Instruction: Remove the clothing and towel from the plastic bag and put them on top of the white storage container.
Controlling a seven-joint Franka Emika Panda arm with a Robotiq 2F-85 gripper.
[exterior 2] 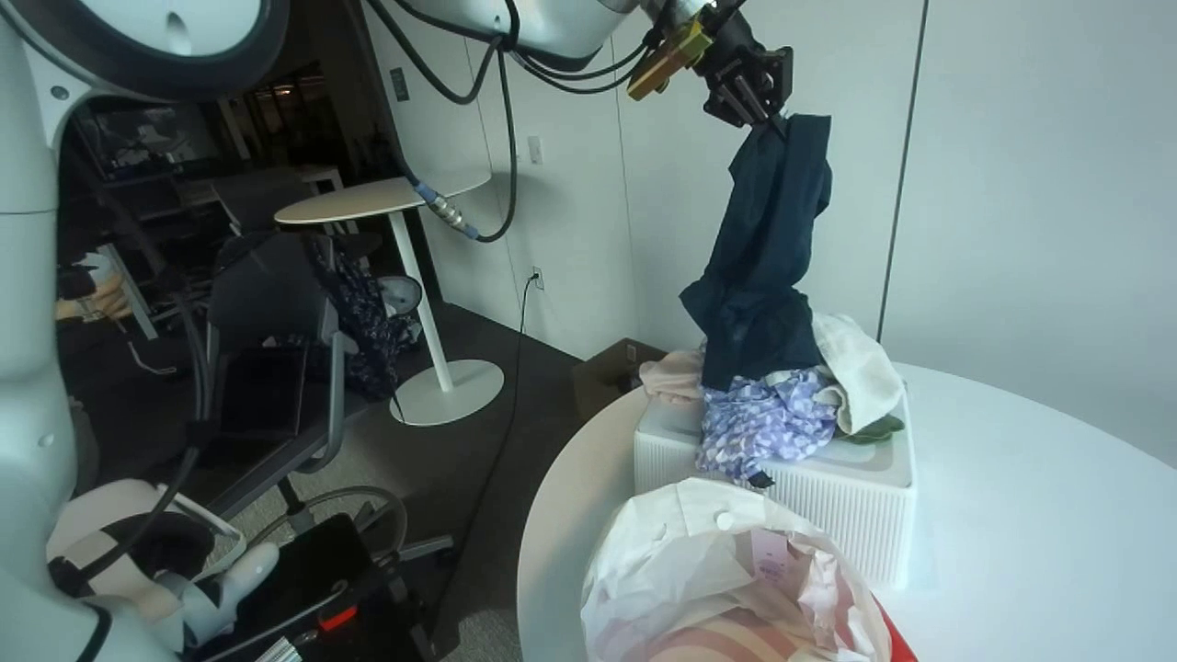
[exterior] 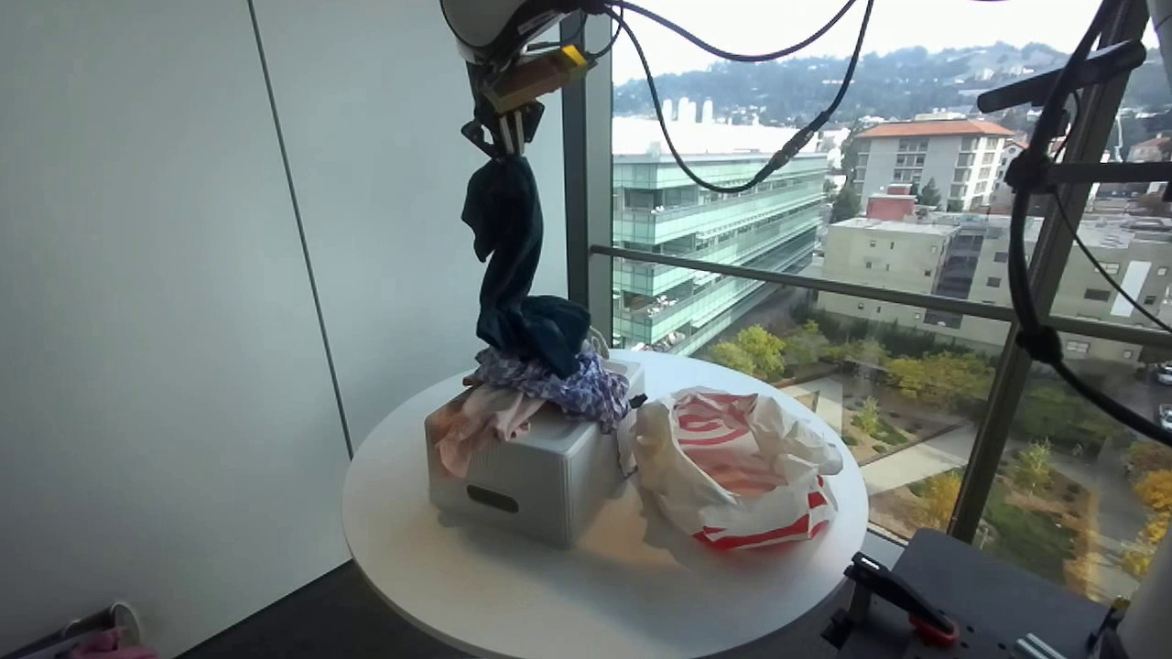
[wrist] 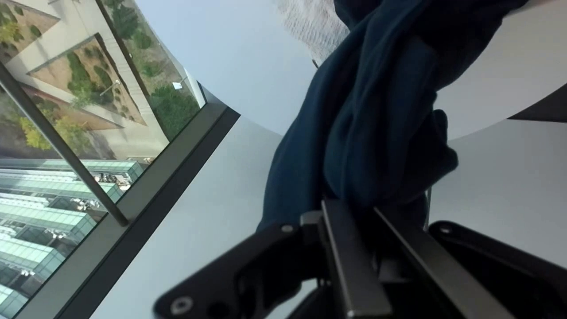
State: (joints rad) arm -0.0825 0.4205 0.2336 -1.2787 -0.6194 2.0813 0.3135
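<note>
Gripper (exterior: 511,146) is high over the round white table (exterior: 458,586), clamped on the top end of a dark blue cloth (exterior: 515,247). Wrist view: metal fingers (wrist: 353,266) side by side w/ fabric bunched at the tips. Cloth hangs long & creased; exact garment type can't be told. Its lower end overlaps the pile on the white storage container (exterior: 540,494) & looks to be touching it.

Container, in an exterior view, sits a bit in from table's L edge, dark handle slot (exterior: 493,499) on its near end. On top: pale pink cloth (exterior: 485,416), draped over the rim nearest that L edge; next to it purple-&-white patterned cloth (exterior: 568,384), partly under the blue one & drooping over the long side. In an exterior view, cream cloth (exterior 2: 860,368) lies at the container's R end, bit of green cloth (exterior 2: 875,430) poking out below it.

White plastic bag w/ red print (exterior: 678,494) is near table's R edge in an exterior view, just beside container, mouth gaping up; contact btwn the two hard to tell.

Past table's far edge, window frame (exterior: 587,201). Off table's L edge, in an exterior view, a second round table (exterior 2: 368,202).
</note>
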